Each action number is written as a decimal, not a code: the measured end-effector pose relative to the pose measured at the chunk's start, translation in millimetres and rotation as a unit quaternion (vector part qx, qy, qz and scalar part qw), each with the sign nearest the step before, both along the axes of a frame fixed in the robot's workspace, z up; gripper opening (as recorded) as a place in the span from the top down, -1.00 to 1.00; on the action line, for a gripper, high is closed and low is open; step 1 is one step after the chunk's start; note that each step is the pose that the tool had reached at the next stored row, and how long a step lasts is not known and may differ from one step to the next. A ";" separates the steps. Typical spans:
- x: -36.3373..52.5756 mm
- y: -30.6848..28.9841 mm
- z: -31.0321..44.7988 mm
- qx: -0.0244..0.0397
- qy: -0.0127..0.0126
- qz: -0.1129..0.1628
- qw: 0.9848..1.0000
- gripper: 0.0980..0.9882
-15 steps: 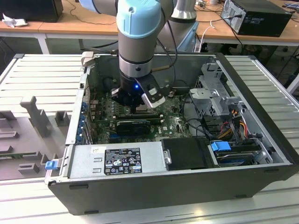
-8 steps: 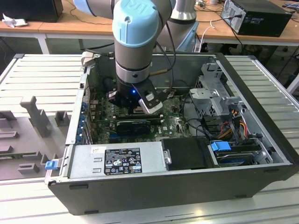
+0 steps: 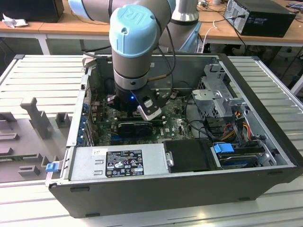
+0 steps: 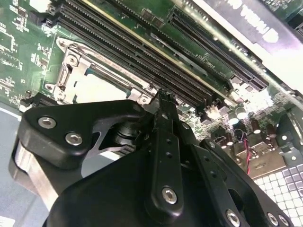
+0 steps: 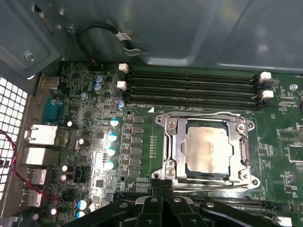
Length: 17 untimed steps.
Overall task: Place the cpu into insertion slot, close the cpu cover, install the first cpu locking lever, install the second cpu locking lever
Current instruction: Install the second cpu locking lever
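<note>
- My gripper (image 5: 162,182) hung inside the open computer case (image 3: 265,127), its fingers (image 5: 156,198) pressed together on nothing, tips just short of the near rim of the cpu cover (image 5: 175,146).
- In the first wrist view the cpu (image 5: 207,147) sat in the insertion slot (image 5: 190,165), its pale metal face showing through the window of the cover, which lay down flat over it.
- Four long black memory slots (image 5: 194,90) ran just beside the far edge of the socket frame; in the second wrist view those slots (image 4: 142,61) passed close by my fingertips (image 4: 163,101).
- Room to move was tight: the case's grey wall (image 5: 189,28) rose behind the slots, with a looped black cable (image 5: 102,30) hanging against it.
- Silver-topped capacitors (image 5: 112,137) stood in a row on the green motherboard (image 5: 142,156), well clear of the socket.
- In the exterior view the arm (image 3: 132,42) dropped straight into the case, with the power supply (image 3: 118,163) along the near wall and a drive cage (image 3: 215,92) with coloured wiring toward the exterior view's right.
</note>
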<state>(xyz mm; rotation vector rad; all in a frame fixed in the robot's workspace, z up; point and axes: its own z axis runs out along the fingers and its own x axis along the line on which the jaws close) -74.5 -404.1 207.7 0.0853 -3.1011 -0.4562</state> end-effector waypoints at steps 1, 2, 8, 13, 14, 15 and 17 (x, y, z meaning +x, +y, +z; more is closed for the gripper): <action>0.0 0.1 -1.5 0.002 0.000 0.000 1.000 0.98; 0.0 0.1 -2.6 0.003 0.000 0.000 1.000 0.98; -0.2 0.0 -8.7 0.024 0.000 0.000 1.000 0.98; -0.2 0.1 -13.5 0.033 0.000 0.000 0.999 0.98; -0.2 0.1 -14.3 0.035 0.000 0.000 0.999 0.98; -0.2 0.0 -14.6 0.037 0.000 0.000 0.999 0.98; -0.4 0.0 -13.7 0.037 0.000 0.000 0.999 0.98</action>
